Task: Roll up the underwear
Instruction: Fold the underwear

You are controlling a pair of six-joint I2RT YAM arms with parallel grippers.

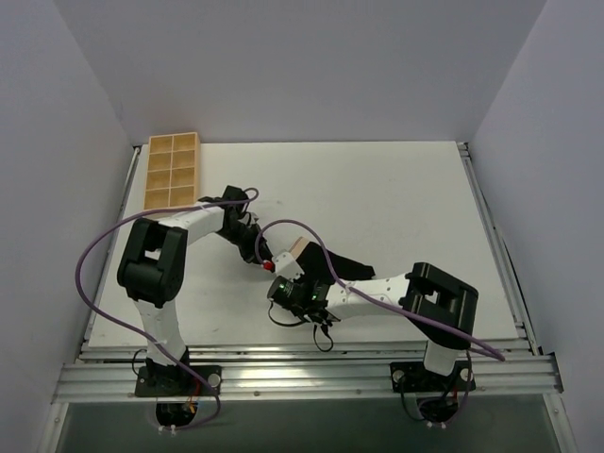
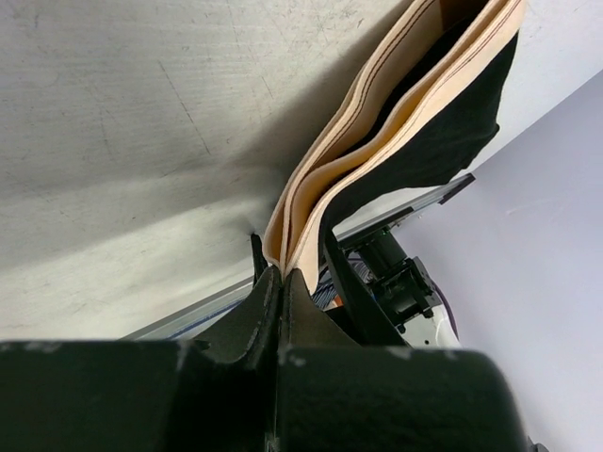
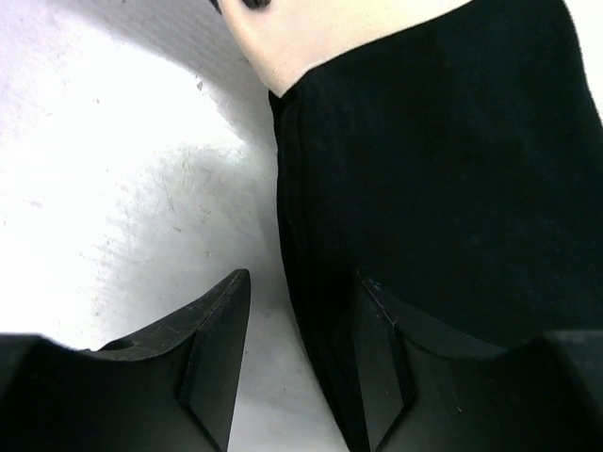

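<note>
— Where does the underwear point(image 1: 296, 249) lie?
— Near the middle of the table point(image 1: 406, 198), a little toward the near edge, between the two wrists. Its tan waistband end points toward the left arm. The black cloth runs off to the right, under the right forearm.
— Who has hold of it?
— The left gripper point(image 2: 283, 275). Its jaws are pressed together on the doubled waistband, right at the fold. The band fans out from the fingertips in two tan layers, with the black cloth beyond them.
— Is that end off the table?
— From overhead it looks raised at the pinch, but I cannot tell how much of the cloth rests on the surface.
— And the right gripper point(image 3: 303, 275)?
— Its jaws are well apart and hold nothing. It sits low over the table, straddling the long edge of the black cloth, with one finger above bare tabletop and the other over the fabric. I can't tell whether the fingers touch the cloth.
— How do the arms stand?
— The left arm rises from its base, folds at the elbow toward the far left, then reaches down and inward with its wrist angled at the band. The right arm lies low, its forearm stretched leftward across the near part of the table. The two grippers are just beside each other.
— Anything else there?
— A wooden compartment tray point(image 1: 173, 170) sits at the far left corner, well apart from the cloth. A purple cable point(image 1: 90, 260) loops off the left arm.
</note>
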